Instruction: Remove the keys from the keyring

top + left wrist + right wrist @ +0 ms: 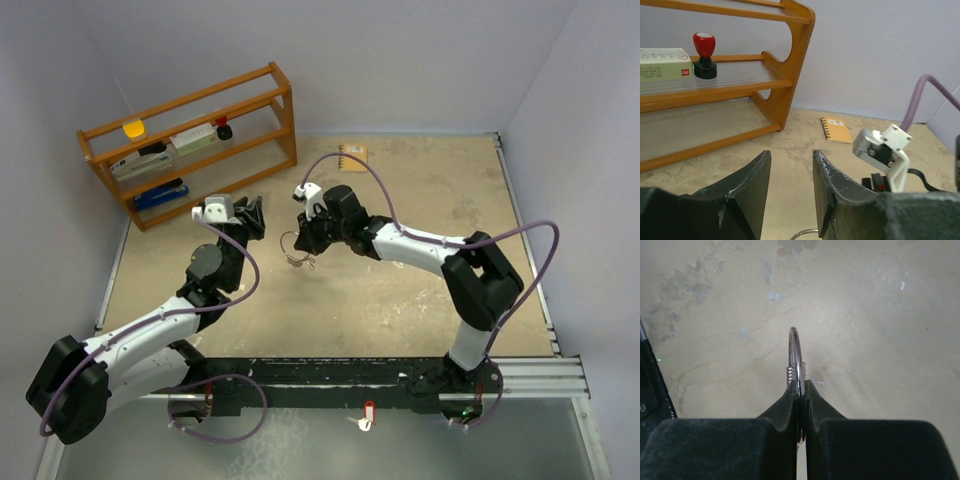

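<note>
On the mottled beige tabletop [400,300], the orange-brown wooden shelf rack [250,130] stands in the far left corner. The left gripper [258,212] points toward the back wall, its black fingers [747,190] apart with only bare table between them. The right gripper [801,386] faces it from the right, fingers pressed together with thin wire pinched between them. A small tan spiral notebook [353,155] lies by the back wall. The keyring [795,355], a cluster of thin silver wire loops, sits at the right gripper's fingertips near the table's middle. One loop stands edge-on, clamped between the two pads and reaching out beyond them, a short wire coil against it. It is near the left fingers but apart from them. The keys are too small to make out.
</note>
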You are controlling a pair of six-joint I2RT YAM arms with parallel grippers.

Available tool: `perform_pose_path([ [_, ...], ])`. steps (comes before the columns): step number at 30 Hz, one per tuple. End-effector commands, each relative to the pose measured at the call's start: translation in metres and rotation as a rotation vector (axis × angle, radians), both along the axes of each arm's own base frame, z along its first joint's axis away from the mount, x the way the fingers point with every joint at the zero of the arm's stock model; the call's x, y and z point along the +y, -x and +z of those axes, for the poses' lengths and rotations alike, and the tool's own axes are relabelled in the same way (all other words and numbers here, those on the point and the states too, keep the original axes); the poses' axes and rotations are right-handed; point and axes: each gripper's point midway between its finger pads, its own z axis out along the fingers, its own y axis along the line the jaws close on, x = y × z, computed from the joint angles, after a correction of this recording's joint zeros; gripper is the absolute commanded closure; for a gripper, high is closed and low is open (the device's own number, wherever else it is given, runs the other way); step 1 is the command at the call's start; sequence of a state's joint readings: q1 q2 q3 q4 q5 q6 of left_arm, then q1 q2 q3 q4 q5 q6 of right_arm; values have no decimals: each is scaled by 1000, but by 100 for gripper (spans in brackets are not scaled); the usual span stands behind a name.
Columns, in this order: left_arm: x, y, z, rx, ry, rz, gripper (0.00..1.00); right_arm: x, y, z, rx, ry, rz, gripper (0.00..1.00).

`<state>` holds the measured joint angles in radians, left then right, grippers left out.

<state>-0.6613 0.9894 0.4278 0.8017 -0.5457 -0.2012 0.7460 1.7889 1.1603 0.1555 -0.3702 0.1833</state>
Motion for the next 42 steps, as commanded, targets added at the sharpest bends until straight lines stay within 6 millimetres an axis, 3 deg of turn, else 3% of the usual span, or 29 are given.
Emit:
perform_pose_path([
  [1,-3,2,9,-28,35,-23,62,32,-10,30,28,-153,59,100],
  [4,-2,3,8,-26,39,-24,61,34,-24,13,91,-154,42,100],
  [11,-2,4,7,-14,47,-29,59,26,-45,-54,198,-70,-21,100],
  [14,0,2,3,0,55,-12,58,16,-54,-70,165,-2,-57,81],
  [18,0,-2,0,14,58,5,56,4,-66,-72,76,71,-92,73],
  [21,-3,-7,1,22,53,9,56,-2,-75,-51,-7,75,-114,62],
  [27,-6,-12,9,39,12,17,54,-9,-98,34,-226,54,-148,51],
  [31,-5,-13,17,41,-13,24,52,-32,-108,85,-360,81,-240,50],
  [36,-5,-15,14,75,-59,29,50,-86,-100,139,-504,88,-436,47],
  [39,-3,-19,7,120,-70,57,50,-137,-91,161,-606,135,-610,40],
  [42,0,-23,-3,172,-78,91,50,-193,-73,170,-679,177,-793,30],
])
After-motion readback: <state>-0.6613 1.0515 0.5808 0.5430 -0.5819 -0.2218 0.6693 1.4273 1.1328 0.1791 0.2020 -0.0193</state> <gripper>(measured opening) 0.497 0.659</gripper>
